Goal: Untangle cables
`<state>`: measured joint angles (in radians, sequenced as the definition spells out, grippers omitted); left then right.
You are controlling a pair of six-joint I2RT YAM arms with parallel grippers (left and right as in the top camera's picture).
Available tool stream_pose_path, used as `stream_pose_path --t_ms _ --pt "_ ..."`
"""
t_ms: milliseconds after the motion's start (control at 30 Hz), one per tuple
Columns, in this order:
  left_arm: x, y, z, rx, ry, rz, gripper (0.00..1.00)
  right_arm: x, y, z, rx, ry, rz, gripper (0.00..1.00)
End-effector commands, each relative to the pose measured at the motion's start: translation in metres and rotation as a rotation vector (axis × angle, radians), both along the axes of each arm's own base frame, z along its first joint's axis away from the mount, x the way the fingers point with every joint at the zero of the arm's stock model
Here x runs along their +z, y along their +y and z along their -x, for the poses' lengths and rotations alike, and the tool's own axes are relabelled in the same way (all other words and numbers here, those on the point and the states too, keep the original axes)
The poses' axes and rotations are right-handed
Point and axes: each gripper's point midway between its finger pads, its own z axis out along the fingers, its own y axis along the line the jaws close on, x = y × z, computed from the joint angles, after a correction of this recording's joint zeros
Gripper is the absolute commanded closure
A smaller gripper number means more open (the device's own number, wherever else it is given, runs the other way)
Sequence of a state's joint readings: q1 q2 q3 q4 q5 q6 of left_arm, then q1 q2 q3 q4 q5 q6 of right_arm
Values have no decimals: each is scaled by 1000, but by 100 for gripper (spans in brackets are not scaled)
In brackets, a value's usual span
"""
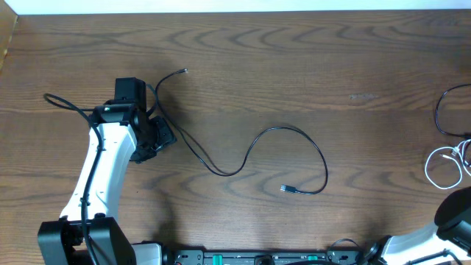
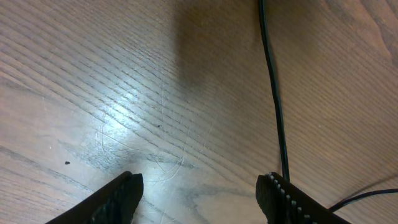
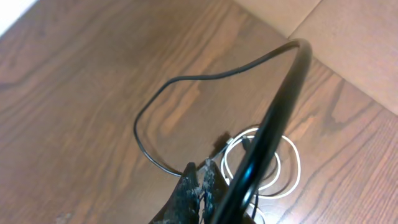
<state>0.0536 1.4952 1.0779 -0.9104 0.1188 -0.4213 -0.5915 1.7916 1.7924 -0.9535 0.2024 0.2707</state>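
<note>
A long thin black cable (image 1: 221, 171) snakes across the middle of the table, from one end (image 1: 184, 71) past my left gripper (image 1: 157, 137) to a small plug (image 1: 287, 189). In the left wrist view the left gripper (image 2: 199, 190) stands part open above the wood. This cable (image 2: 274, 93) runs down beside the right fingertip (image 2: 283, 196), outside the gap. At the right edge lie a black cable loop (image 1: 440, 110) and a coiled white cable (image 1: 445, 165). My right gripper (image 3: 203, 174) is shut above them, next to the white coil (image 3: 292, 163) and the thin black loop (image 3: 142, 127).
Part of the black cable (image 3: 277, 118) loop, close to the camera, crosses the right wrist view and hides part of the coil. An arm cable (image 1: 59, 101) loops out to the left of the left arm. The right arm's base (image 1: 456, 213) sits at the bottom right corner.
</note>
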Motion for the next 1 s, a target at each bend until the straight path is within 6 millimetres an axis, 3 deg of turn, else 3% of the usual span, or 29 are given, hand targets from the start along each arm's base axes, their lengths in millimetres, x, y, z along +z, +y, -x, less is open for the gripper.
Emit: stream_pose_path --t_ms 0,200,533,967 --pt "1 0 1 -4 3 0 36 -32 -9 -1 -28 75 -30 99" --pt "1 0 3 -4 13 1 36 -90 -12 -7 -25 184 -105 99" --pt "1 0 4 -4 16 1 36 -157 -11 -5 -20 313 -189 99" --pt "1 0 4 -3 16 1 36 -164 -13 -6 -21 319 -192 99"
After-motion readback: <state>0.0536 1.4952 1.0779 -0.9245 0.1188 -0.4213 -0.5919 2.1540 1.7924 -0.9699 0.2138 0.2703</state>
